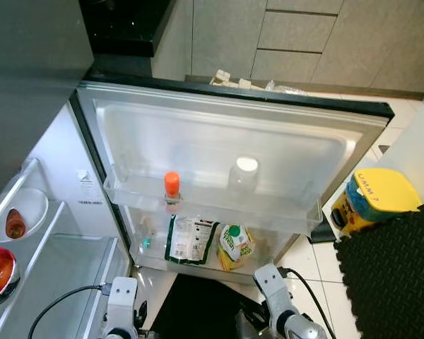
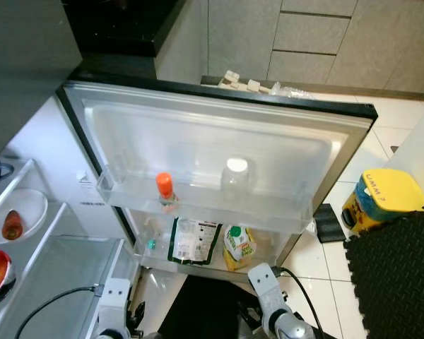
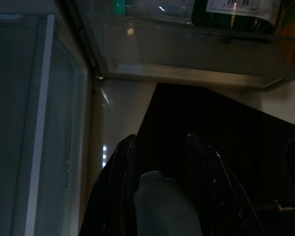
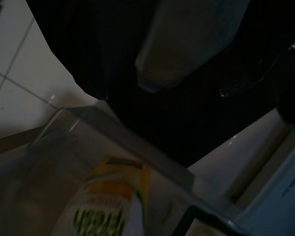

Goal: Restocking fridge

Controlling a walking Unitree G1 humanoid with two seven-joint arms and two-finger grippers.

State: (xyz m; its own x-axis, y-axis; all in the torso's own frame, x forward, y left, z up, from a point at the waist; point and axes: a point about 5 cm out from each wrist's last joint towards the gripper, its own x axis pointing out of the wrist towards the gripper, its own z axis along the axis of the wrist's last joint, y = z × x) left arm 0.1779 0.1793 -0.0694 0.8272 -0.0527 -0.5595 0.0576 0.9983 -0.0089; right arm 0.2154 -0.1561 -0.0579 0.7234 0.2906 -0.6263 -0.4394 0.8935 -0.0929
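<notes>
Left eye view gives you the open fridge door (image 1: 219, 134) swung out in front of the robot, with two door shelves, one above the other. On the upper shelf (image 1: 212, 201) you have two things: one small bottle with an orange cap (image 1: 172, 187) toward the robot's left and one clear jar with a white lid (image 1: 244, 173) well apart from it to the right. On the lower shelf (image 1: 198, 265) you can count two packets side by side, one dark green pouch with a white label (image 1: 191, 240) and one yellow and green pouch (image 1: 235, 246) just beside it on the right; a small teal-capped item (image 1: 146, 242) sits at the shelf's left end. Inside the fridge on the left, one white bowl (image 1: 28, 205) holds one reddish piece of food (image 1: 15, 224), and one red bowl (image 1: 0, 272) sits below it. One yellow-lidded tub (image 1: 378, 198) stands on the tiled floor (image 1: 307, 265) to the right, beside a black foam mat (image 1: 396, 282).

Your left hand (image 3: 162, 162) hangs low over the dark mat by the door's foot, fingers spread with nothing between them. Your right hand (image 4: 187, 49) hangs near the yellow and green pouch; you cannot tell how its fingers stand.
</notes>
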